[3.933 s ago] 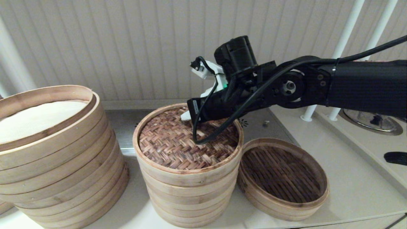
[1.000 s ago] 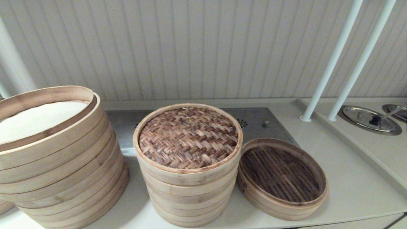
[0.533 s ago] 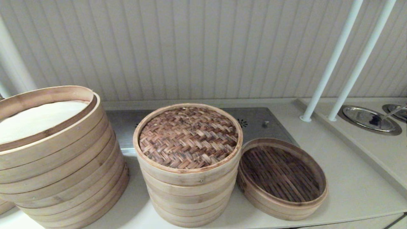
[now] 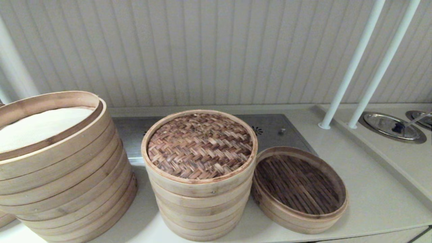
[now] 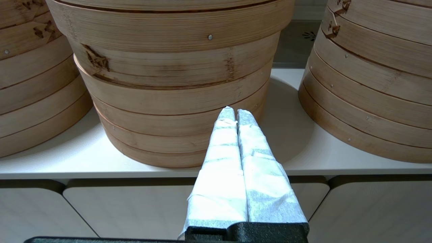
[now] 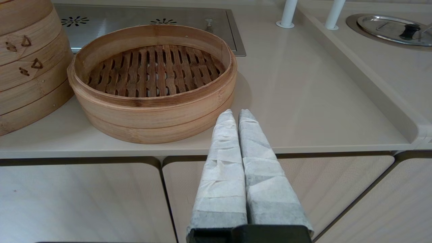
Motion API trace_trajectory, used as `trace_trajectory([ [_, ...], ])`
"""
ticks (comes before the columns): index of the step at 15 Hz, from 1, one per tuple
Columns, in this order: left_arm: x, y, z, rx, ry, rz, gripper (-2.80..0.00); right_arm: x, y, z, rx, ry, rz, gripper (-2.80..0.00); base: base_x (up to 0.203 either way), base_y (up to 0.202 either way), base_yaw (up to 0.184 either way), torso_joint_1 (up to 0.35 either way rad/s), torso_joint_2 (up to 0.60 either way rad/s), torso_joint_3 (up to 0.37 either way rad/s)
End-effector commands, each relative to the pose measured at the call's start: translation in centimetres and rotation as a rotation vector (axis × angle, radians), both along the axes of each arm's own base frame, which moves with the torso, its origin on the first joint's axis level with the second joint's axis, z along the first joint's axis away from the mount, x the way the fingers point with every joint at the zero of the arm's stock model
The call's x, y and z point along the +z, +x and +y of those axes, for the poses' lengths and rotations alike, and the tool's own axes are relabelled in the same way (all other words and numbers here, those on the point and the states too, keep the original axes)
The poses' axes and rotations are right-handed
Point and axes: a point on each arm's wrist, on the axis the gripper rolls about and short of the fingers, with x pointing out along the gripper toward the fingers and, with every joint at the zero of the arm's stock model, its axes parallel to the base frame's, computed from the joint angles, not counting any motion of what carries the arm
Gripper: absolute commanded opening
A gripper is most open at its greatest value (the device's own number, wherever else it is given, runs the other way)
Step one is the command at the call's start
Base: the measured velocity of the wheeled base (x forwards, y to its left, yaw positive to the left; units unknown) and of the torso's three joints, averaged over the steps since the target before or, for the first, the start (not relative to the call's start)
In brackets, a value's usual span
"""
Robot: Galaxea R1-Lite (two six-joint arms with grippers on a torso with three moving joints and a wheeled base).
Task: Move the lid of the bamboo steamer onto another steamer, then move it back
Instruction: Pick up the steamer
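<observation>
In the head view the bamboo steamer lid (image 4: 199, 145) caps the middle steamer stack (image 4: 200, 206) on the tabletop (image 4: 371, 199), looking light, stiff, best pinched by its rim, while each wrist view shows the left gripper (image 5: 235, 113) and right gripper (image 6: 235, 114) closed, empty, below the tabletop edge.

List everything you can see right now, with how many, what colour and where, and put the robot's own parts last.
woven lid: one, dark brown, atop the middle steamer stack.
wide steamer stack: one, pale bamboo, white liner, far left.
low basket: one, dark slatted floor, right of the middle stack.
poles: two, white, back right.
metal dishes: two, silver, far right.
counter: beige.
left gripper: shut, in front of the counter's edge.
right gripper: shut, likewise.
</observation>
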Motion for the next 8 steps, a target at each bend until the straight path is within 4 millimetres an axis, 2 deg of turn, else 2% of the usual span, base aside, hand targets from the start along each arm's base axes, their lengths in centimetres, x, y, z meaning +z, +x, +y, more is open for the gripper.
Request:
trace_trajectory([
  [1, 0.0, 0.0, 0.0, -0.001, -0.002, -0.001, -2.8, 0.0, 0.0, 0.0, -0.001, -0.004, 0.002, -2.8, 0.0, 0.0, 0.0, 0.0, 0.0, 0.0],
  [4, 0.0, 0.0, 0.0, 0.0, 0.0, -0.001, -2.8, 0.2, -0.1, 0.0, 0.002, -0.009, 0.024, -2.8, 0.0, 0.0, 0.0, 0.0, 0.0, 0.0],
  [8, 0.0, 0.0, 0.0, 0.0, 0.0, 0.001, -2.8, 3.9, -1.6, 0.1, 0.029, -0.012, 0.004, -2.8, 0.0, 0.0, 0.0, 0.0, 0.0, 0.0],
])
